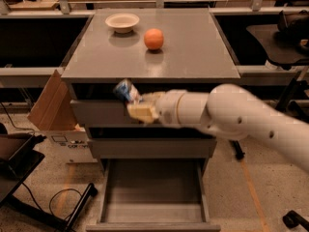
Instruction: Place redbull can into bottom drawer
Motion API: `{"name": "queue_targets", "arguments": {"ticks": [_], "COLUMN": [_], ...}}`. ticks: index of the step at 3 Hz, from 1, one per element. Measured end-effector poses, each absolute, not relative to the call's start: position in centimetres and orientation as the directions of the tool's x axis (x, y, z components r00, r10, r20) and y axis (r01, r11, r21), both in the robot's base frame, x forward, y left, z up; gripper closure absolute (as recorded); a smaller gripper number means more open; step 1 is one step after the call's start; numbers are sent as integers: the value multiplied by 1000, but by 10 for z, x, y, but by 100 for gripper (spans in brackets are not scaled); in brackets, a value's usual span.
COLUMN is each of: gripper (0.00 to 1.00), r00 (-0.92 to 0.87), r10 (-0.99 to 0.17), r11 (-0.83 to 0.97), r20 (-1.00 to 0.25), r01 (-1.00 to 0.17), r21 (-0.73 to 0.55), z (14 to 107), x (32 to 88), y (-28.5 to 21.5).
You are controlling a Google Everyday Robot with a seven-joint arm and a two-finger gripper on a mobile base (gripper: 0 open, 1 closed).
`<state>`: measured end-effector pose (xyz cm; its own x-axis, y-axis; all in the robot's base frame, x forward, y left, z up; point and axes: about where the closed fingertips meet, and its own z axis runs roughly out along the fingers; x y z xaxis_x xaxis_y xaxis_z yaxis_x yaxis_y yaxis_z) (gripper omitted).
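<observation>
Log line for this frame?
gripper: holds redbull can | where: above open bottom drawer | placed: not yet
</observation>
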<state>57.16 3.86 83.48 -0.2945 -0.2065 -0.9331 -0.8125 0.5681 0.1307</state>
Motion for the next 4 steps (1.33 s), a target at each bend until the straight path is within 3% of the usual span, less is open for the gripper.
{"name": "queue_targets", "arguments": {"ticks": [1, 3, 4], "gripper": [100, 100, 100], "r00": [-435, -454, -539], "r10": [-297, -318, -368], "r11": [525, 510, 535], "r20": [-850, -833, -758], "r01": [-818, -822, -789], "r21": [236, 254, 301], "z": [710, 692, 629], "x": [529, 515, 508], "y": [54, 59, 48]}}
